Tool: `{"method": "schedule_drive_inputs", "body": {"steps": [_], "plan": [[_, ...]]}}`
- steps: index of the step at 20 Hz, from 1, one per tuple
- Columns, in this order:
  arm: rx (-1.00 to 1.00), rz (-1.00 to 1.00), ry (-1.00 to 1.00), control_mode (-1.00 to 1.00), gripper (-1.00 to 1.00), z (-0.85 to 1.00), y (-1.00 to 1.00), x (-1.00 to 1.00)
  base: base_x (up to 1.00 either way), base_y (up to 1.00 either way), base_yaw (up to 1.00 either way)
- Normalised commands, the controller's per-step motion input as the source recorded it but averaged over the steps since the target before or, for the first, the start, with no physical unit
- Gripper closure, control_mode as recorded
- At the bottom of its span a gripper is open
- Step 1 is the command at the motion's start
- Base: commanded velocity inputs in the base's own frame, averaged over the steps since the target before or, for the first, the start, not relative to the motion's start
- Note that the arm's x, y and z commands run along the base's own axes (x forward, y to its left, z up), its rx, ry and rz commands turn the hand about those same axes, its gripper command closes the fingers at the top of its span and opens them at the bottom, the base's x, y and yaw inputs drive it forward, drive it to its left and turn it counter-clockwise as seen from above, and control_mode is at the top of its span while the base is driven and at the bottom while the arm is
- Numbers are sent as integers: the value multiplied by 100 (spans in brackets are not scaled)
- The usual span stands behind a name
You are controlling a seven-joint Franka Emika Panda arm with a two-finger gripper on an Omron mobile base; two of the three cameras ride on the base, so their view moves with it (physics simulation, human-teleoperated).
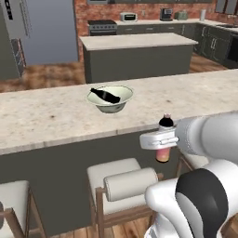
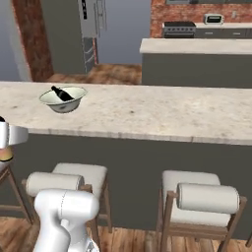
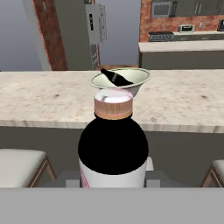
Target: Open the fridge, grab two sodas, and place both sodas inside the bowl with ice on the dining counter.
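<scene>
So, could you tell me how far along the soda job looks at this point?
One dark soda already lies in the bowl on the dining counter. The pink-orange bottle is in the gripper, held upright below the counter's near edge. Left: lift it over the counter and set it in the bowl.

Red brick back wall upper centre, grey island mid-frame, wood plank floor, cushioned stools along bottom.
</scene>
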Motion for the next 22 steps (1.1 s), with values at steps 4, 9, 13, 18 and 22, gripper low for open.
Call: {"method": "schedule_drive_inputs", "body": {"steps": [4,9,13,18,22], "plan": [[0,0,0,100,100,0,0,0,87,53,-50],[0,-13,0,-100,100,12,7,57,37,17,-16],[0,-3,0,-100,100,53,0,100,0,0,0],[1,0,4,-100,100,61,0,71,0,0,0],[1,0,10,-100,100,51,5,29,0,0,0]]}}
